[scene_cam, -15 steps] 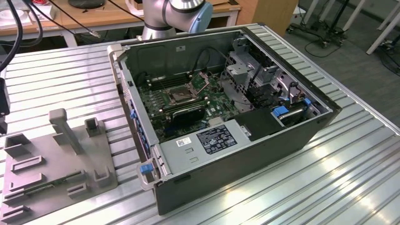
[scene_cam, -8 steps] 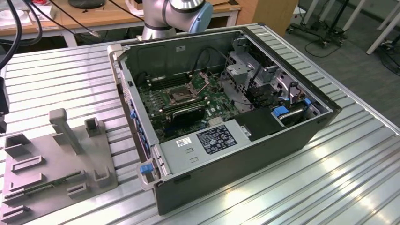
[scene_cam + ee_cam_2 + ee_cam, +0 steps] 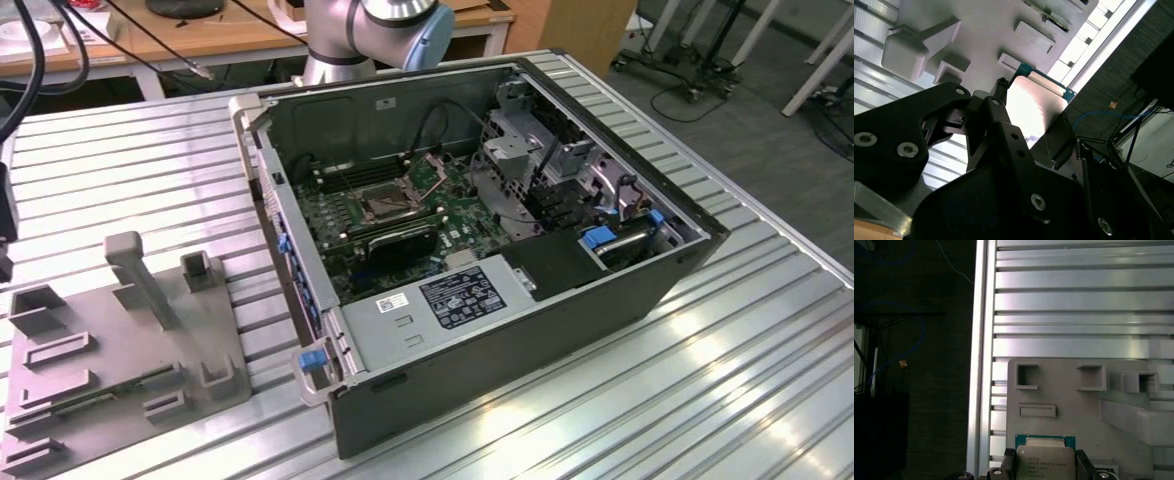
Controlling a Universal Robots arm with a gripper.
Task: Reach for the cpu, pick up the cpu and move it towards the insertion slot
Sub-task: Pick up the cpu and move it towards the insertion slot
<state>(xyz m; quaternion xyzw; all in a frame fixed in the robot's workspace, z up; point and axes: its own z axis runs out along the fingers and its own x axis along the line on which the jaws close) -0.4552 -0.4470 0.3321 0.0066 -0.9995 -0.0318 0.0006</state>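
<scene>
The ribbed aluminium table point(image 3: 721, 360) carries an open computer case point(image 3: 534, 380), lying on its side with the motherboard facing up. A grey plastic tray point(image 3: 127, 350) sits beside it on the exterior view's left. On the board is the insertion slot point(image 3: 379, 204), a metal-framed square socket with a dark centre, near the long memory slots.

In both wrist views the cpu point(image 3: 1045, 467) sits between the gripper's point(image 3: 1045, 460) black fingers point(image 3: 1008, 462), which close narrowly on two opposite edges. The chip looks large against the tray's recesses below, so I judge it held off the tray and well apart from the socket (the pick looks done, the carry barely begun).

To do the carry well, the chip should stay flat, with its pale face level and the grip even on both edges. A thin plate pinched by its rims can pivot or slip if tilted. The path should stay high enough to pass the case's side wall. The chip's sides should come square to the socket frame.
</scene>
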